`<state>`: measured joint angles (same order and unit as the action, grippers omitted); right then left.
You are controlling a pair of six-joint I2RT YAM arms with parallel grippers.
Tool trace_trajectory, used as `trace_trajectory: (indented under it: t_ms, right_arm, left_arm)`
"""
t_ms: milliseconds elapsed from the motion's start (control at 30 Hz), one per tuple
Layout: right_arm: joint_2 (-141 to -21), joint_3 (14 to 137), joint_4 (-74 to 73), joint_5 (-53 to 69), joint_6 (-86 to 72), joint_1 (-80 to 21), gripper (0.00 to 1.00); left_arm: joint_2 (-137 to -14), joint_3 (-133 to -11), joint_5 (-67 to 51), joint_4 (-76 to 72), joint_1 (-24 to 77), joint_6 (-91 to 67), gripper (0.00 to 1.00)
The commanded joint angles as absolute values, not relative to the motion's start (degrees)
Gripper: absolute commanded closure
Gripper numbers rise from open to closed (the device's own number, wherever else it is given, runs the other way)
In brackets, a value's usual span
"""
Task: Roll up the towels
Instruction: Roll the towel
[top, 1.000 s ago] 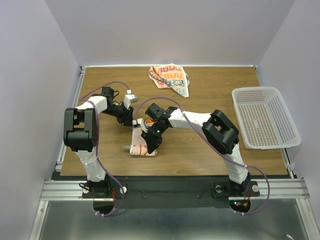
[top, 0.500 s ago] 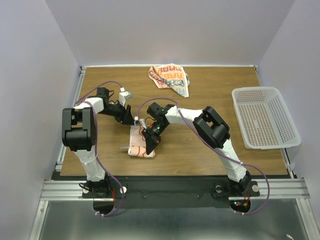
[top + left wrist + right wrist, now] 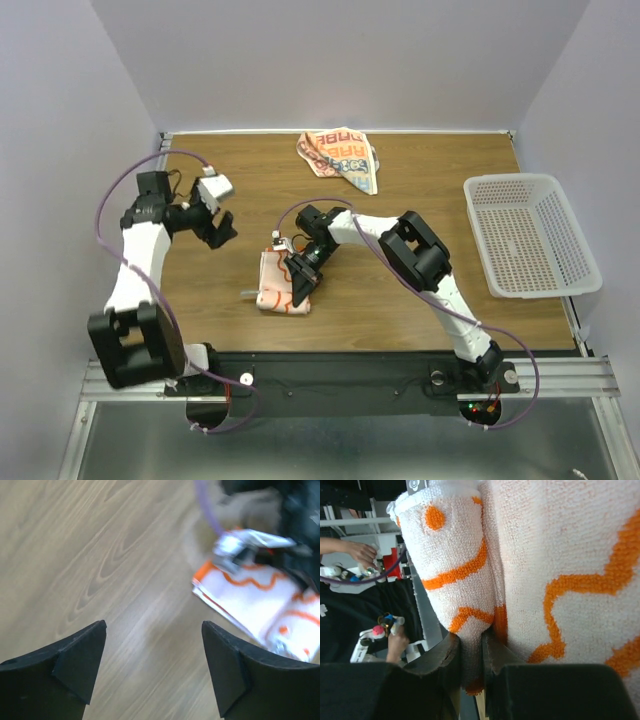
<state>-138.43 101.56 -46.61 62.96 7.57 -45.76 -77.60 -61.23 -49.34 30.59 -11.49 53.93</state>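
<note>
towel point(image 3: 560, 570): white terry, orange wavy lines and one dot — fills most of the frame
fold: bulging lobe upper left, narrowing downward
right gripper point(image 3: 470, 662): jaws almost together — pinching the lobe's lower tip
background: hands point(image 3: 361, 553), far left

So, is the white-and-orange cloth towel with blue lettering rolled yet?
No, crumpled: the lettered towel lies in a loose, bunched heap.
</note>
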Motion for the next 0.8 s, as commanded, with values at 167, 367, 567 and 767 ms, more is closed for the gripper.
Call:
trace_trajectory:
  t_ms: [167,367,567,767]
  right_arm:
    - [-143.88,103.27,-47.72,55.37,4.66,-45.97,0.91]
    - [-144.67,103.27,-48.08,55.20,4.04,-45.88,0.79]
    - [-144.84,103.27,-48.34,55.02,3.60,-45.44,0.77]
    - [-145.02,103.71,-48.25,55.11,2.99,-45.09,0.70]
  left_arm:
    - [-49.24,-43.59,-31.13,45.88,15.53,74.63,0.01]
    - [-51.22,-38.85,-22.15,38.95,33.80,62.94,0.01]
    - [-58.96,-38.76,-14.96,31.30,42.44,56.00,0.01]
    - [-66.26,-37.97,-8.80,26.46,44.91,54.76,0.01]
